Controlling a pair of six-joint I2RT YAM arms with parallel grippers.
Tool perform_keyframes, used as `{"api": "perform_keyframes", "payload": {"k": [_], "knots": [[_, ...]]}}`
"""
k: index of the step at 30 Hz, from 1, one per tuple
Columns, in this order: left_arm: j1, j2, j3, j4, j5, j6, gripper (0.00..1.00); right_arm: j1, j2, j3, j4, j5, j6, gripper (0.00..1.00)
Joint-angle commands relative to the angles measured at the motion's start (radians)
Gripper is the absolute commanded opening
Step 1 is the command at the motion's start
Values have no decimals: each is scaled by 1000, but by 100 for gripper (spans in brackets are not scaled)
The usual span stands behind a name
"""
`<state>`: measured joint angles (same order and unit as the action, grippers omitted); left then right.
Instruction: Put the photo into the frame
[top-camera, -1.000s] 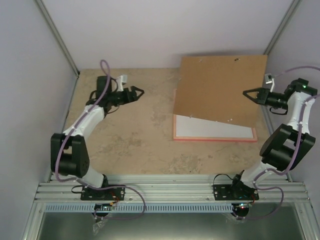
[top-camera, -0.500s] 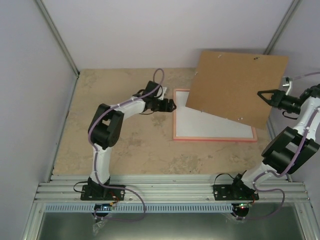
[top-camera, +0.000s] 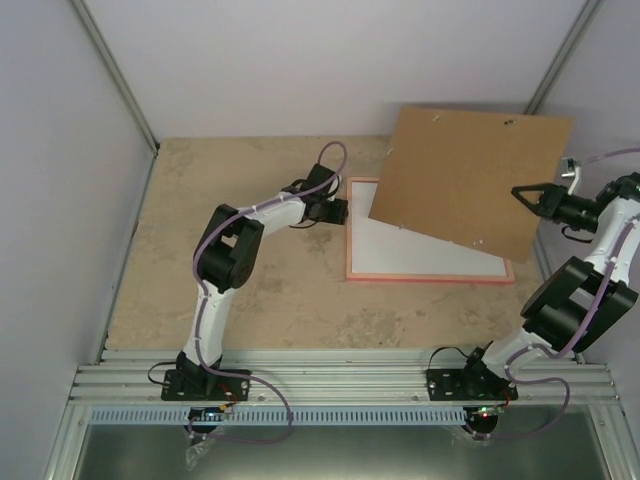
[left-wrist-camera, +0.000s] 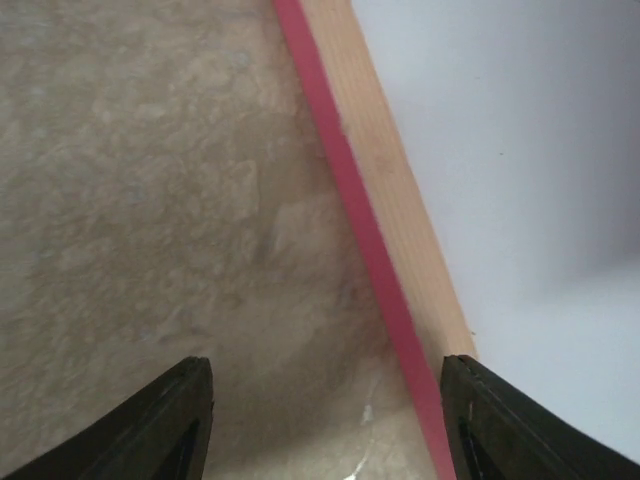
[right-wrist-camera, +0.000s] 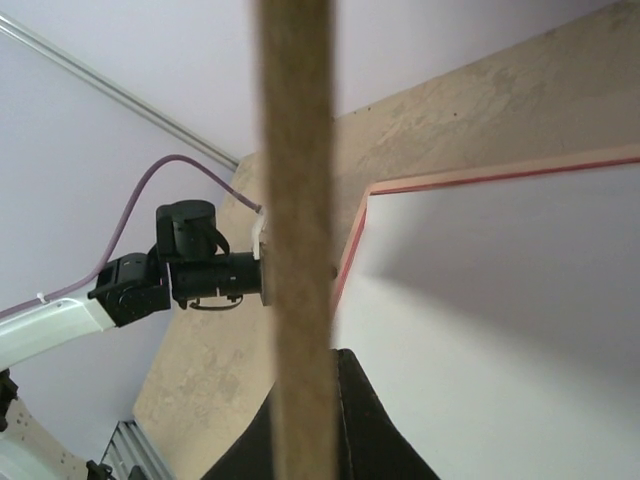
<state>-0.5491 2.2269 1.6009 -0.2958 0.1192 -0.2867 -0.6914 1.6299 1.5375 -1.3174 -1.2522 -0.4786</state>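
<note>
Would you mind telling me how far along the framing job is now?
Done: the backing board is held tilted above the frame, the right tool shut on its right edge. In hand: the left tool, open, sits at the frame's left edge. Left: a white sheet fills the frame; whether it is the photo's back I cannot tell. The board is not yet refitted.

arms: 2 | frame: 1 | brown board: 1 | white sheet: seemingly 1

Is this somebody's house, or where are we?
Probably a robot test booth, not a house: a left arm and right arm bolted to a metal rail, plain walls boxing in one table.
</note>
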Motion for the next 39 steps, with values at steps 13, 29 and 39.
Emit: {"api": "perform_keyframes", "payload": {"k": [13, 29, 39], "knots": [[96, -272, -323, 74, 97, 111, 69, 53, -22, -97, 39, -126, -4, 1], [-63, 7, 9, 26, -68, 89, 77, 39, -49, -41, 146, -64, 114, 1], [-29, -13, -42, -13, -190, 88, 66, 44, -43, -62, 177, -65, 157, 1]]}}
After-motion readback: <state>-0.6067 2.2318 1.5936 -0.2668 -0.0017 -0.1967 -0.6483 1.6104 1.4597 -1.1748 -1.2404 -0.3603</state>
